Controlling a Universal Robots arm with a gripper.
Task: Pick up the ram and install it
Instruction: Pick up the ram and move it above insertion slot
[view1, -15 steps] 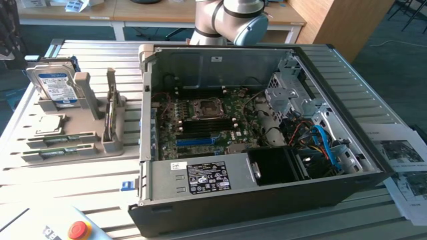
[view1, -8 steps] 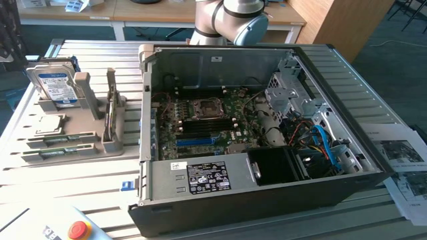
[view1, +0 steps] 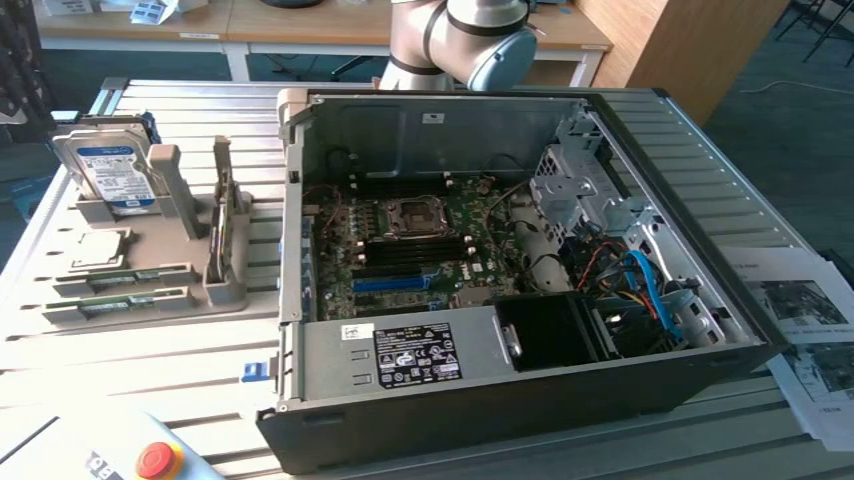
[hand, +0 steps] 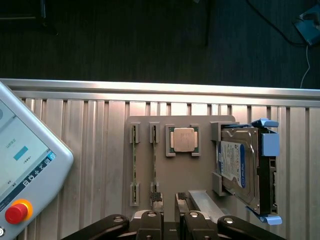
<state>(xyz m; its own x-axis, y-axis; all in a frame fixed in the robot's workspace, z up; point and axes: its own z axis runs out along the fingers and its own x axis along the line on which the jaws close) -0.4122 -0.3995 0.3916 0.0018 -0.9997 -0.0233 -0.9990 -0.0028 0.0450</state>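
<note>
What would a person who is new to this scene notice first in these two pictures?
The open computer case in the middle of the exterior view draws the eye first, its green motherboard bare. At that view's left, a grey holder carries a hard drive with a blue-white label and two ram sticks. A red stop button sits at its lower left corner.

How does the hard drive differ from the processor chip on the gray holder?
The hard drive is big and boxy; the processor chip is a small thin square. The hard drive stands on edge, leaning, while the processor chip lies flat. The hard drive has a blue and white label; the processor chip has a plain silver top. Both sit in the gray holder.
</note>
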